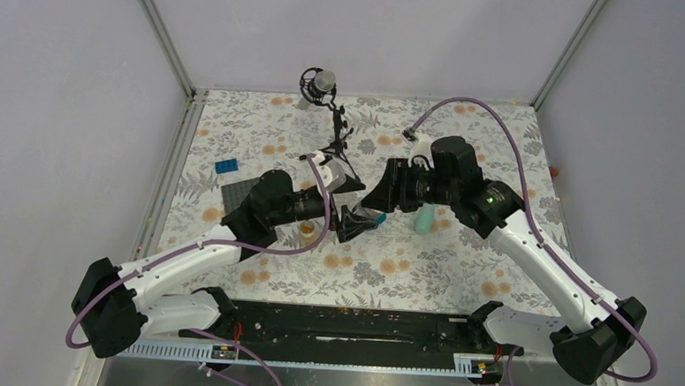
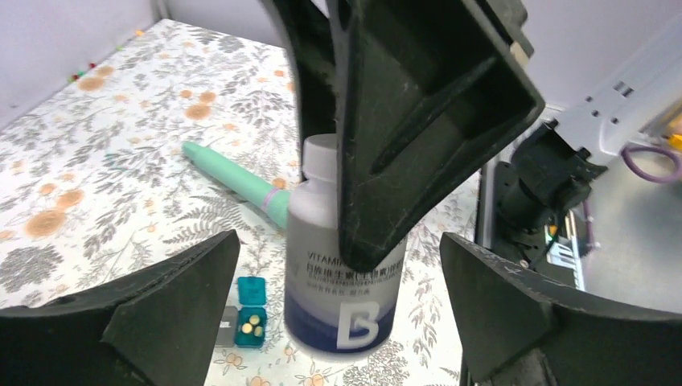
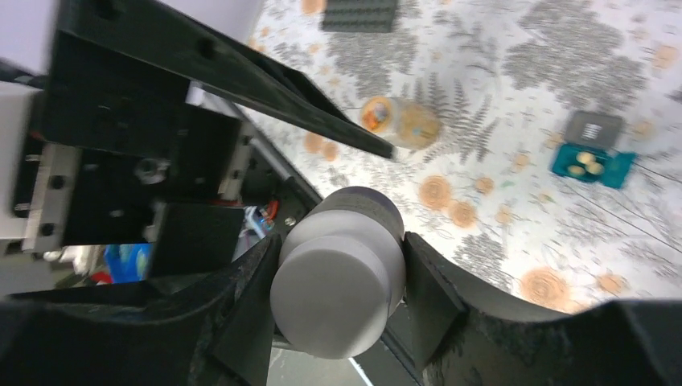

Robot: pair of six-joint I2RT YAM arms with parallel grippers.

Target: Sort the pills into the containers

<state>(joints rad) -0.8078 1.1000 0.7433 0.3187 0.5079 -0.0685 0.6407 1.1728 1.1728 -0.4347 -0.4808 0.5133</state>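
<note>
Teal box (image 2: 252, 290) held three pills (image 2: 251, 323), four o'clock of bottle (image 2: 338, 314). Right gripper (image 3: 342, 273) jaws clamped bottle; left gripper (image 2: 338, 265) jaws apart. Sorting seemingly barely begun.

The whole worktop (image 1: 236, 134) is viewed from high above, behind the arm bases. Each wrist view is taken close and slanted downward, framed by its own fingers (image 2: 161, 322). The white bottle (image 2: 322, 281) and teal box (image 2: 251, 322) are shared by both wrist views.

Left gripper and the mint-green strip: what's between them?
The white bottle, clamped at its cap by the right gripper, sits between the open left gripper and the mint-green strip, covering the strip's near end; left wrist view shows it.
</note>
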